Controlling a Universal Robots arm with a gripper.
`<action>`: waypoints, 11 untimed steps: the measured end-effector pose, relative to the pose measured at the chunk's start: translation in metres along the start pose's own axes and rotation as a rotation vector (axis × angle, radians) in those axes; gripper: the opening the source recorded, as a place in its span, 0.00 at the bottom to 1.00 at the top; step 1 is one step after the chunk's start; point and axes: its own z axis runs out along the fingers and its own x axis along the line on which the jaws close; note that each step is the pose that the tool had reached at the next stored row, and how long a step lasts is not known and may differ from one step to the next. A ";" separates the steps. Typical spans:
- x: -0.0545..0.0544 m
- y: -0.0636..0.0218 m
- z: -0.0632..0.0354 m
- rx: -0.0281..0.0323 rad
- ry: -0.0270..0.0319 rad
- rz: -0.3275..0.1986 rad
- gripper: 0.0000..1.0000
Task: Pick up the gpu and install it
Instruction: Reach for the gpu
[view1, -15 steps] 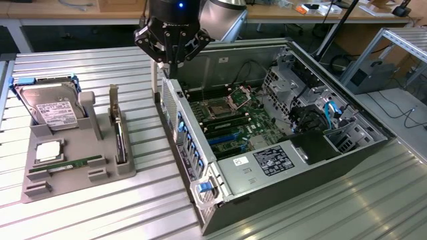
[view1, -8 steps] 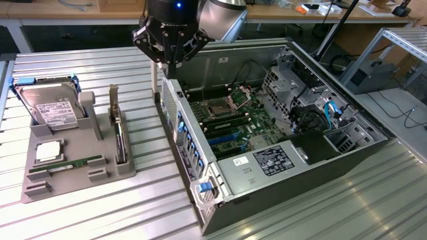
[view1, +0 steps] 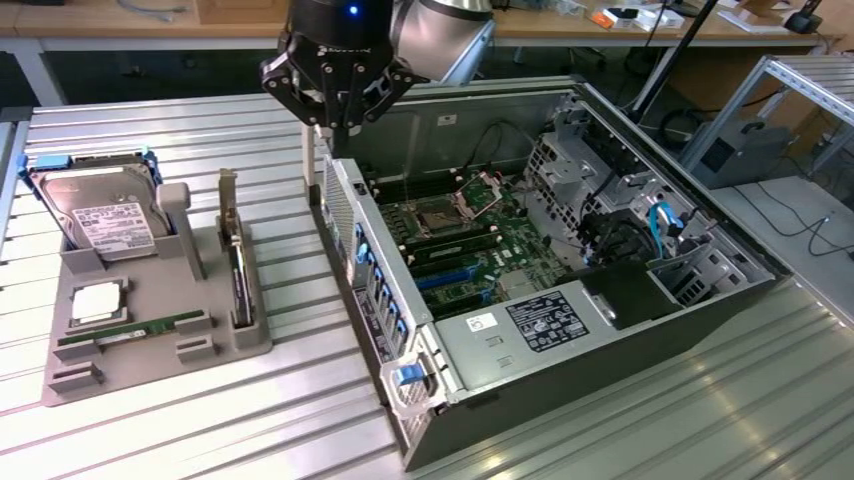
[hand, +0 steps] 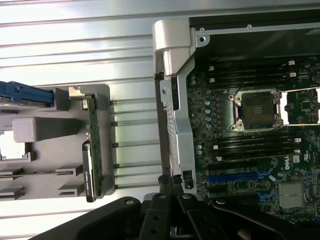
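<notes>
The gpu (view1: 238, 270), a thin dark card, stands on its long edge in a slot along the near-case side of a grey holding tray (view1: 140, 358), in the left-centre of the exterior view; its pale metal bracket strip rises at the far end. In the wrist view the same card (hand: 92, 150) shows edge-on, green and black, seated in the tray (hand: 40, 130) and touched by nothing. The same tray carries a green memory stick (view1: 134, 330) lying flat toward the near edge, a square processor chip (view1: 98, 300) beside it, and a boxy silver hard drive (view1: 104, 222) with a white label, propped in a blue carrier at the upper left. The gripper (view1: 334, 122) hangs at the upper centre of the exterior view, above the tray-side edge of the open computer case (view1: 601, 390); its fingers are drawn fully together and grip nothing. Seen from the wrist, the gripper (hand: 172, 210) is a dark linkage over the silver rear edge of the case. Inside the case, to the exterior view's right, lies the motherboard (view1: 481, 235) with an empty processor socket (view1: 438, 213) and blue expansion slots (view1: 447, 277). Tray and case both rest on a ribbed metal table (view1: 200, 430).
</notes>
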 end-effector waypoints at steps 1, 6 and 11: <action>0.000 0.0000 0.0000 -0.0001 0.0000 0.000 0.11; 0.002 -0.0002 -0.0001 0.0000 0.0000 0.000 0.11; 0.003 -0.0002 -0.0001 0.0000 0.0000 0.000 0.11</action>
